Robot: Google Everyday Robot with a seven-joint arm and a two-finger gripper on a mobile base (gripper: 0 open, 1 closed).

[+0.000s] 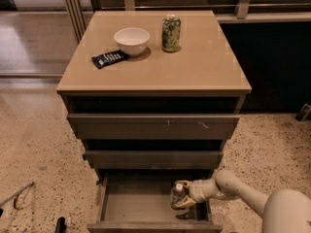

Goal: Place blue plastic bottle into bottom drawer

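The bottom drawer (131, 205) is pulled open, with a plain grey inside. The blue plastic bottle (177, 195) stands upright at the drawer's right side, its white cap on top. My gripper (181, 194) reaches in from the right on a white arm and its fingers sit around the bottle, low inside the drawer. I cannot tell whether the bottle's base rests on the drawer floor.
On the cabinet top (204, 72) stand a green patterned can (170, 33), a white bowl (131, 41) and a dark snack packet (110, 58). The two upper drawers (153, 126) stick out slightly. A dark object (60, 224) lies on the speckled floor at the left.
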